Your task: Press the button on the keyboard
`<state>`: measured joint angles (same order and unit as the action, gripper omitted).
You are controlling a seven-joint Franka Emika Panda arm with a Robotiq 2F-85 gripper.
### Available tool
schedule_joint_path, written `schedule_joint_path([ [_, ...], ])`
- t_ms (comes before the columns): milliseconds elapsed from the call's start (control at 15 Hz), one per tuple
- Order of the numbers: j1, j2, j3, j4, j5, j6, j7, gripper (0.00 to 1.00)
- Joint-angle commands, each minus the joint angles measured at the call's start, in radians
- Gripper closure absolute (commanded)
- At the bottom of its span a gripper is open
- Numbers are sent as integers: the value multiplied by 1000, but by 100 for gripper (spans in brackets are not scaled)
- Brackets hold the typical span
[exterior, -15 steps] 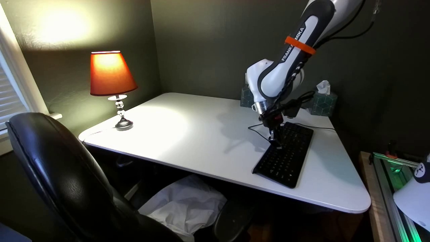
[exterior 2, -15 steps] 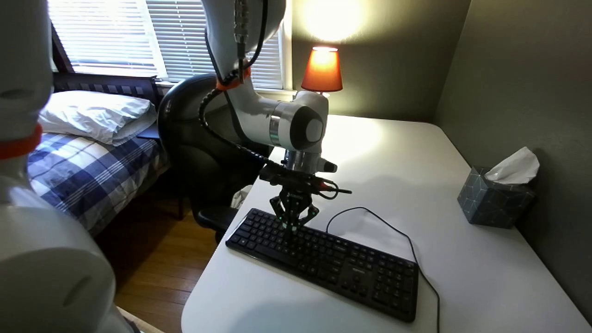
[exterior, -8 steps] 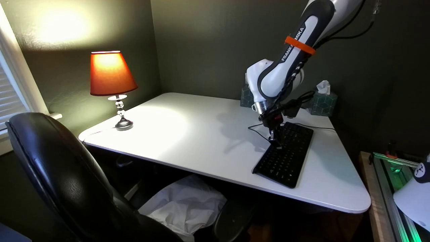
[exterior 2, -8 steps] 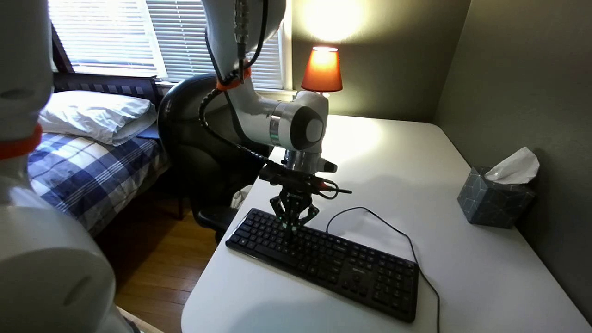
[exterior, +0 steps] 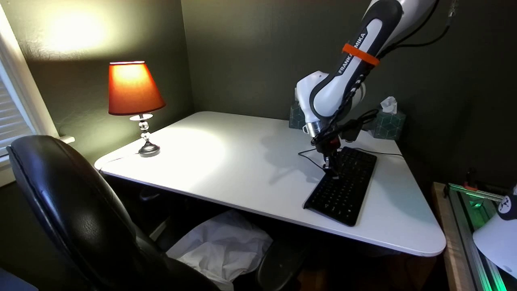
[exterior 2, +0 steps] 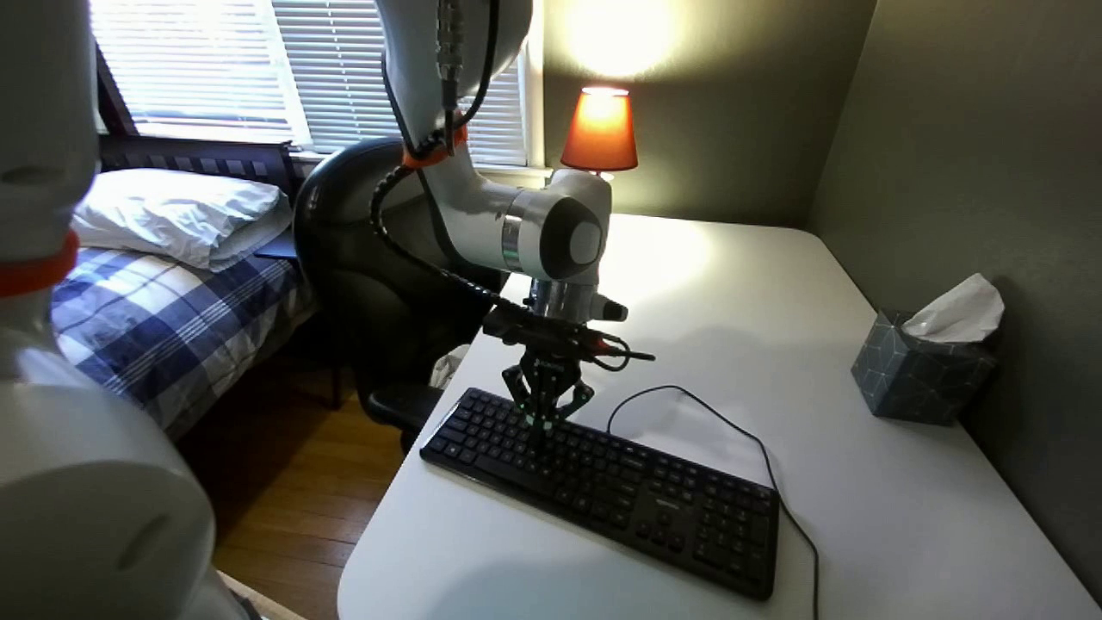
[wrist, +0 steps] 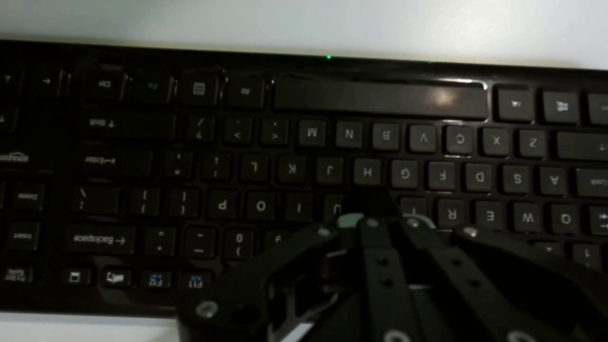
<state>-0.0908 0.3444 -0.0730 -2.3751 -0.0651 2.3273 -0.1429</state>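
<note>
The keyboard (exterior 2: 620,492) is recorded flat on the white table (exterior 2: 904,534), below the centre of the frame in an exterior view, its long side slanting down toward the lower right. A thin black cable (exterior 2: 759,442) is laid in a curve above it and down past its right end. In the wrist view the keyboard is shown across the full width of the frame, its lettering upside down and its space bar (wrist: 380,97) placed above centre.

The gripper (exterior 2: 539,435) is pointed downward at the keyboard, just below the centre of the frame in an exterior view. Its fingertips (wrist: 373,202) are seen together, with no object held. In the wrist view they are placed between the U key (wrist: 334,207) and the T key (wrist: 413,206), and the key between is hidden by them. Whether any key is pressed down cannot be determined.

A lit lamp (exterior: 135,89) is noted at the left of the frame in an exterior view.
</note>
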Motion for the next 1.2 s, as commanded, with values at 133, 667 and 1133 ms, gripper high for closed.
schedule_joint_path([
  [133, 0, -18, 2, -8, -1, -10, 12, 100],
  [667, -2, -75, 0, -40, 5, -1, 18, 72],
  [1133, 0, -121, -1, -62, 5, 5, 28, 21],
])
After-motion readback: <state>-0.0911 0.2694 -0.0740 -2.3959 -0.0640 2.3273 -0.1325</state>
